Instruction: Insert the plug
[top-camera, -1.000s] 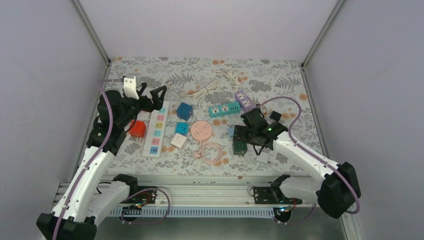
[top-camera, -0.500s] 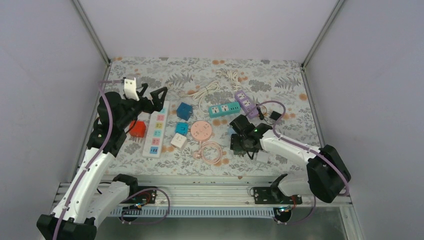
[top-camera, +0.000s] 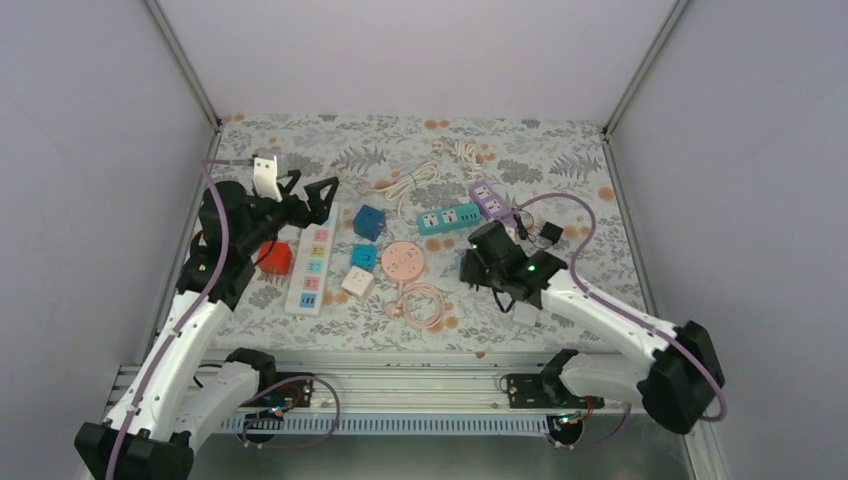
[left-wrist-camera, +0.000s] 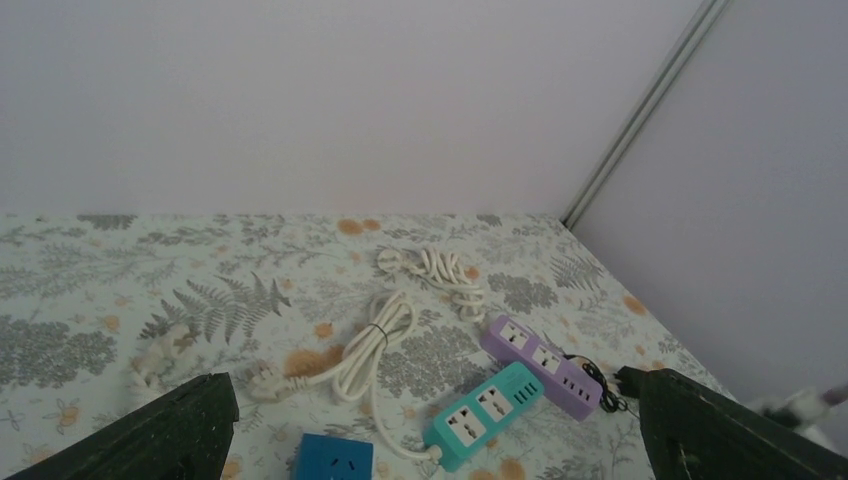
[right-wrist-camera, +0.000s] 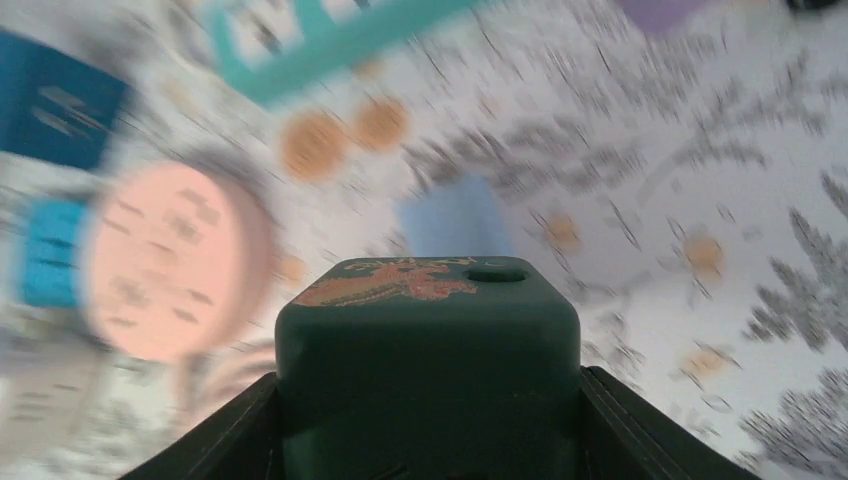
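The right gripper (top-camera: 480, 265) is clenched on the dark green plug (right-wrist-camera: 428, 340), holding it at 3 o'clock of the pink round socket (top-camera: 403, 260) and 5 o'clock of the teal power strip (top-camera: 449, 218). This is likely to line its prongs over a socket, though which one cannot be told. The left gripper (top-camera: 305, 195) hangs spread and empty above the white power strip (top-camera: 313, 258), out of the way. No container is present, and the teal strip's sockets look unoccupied.
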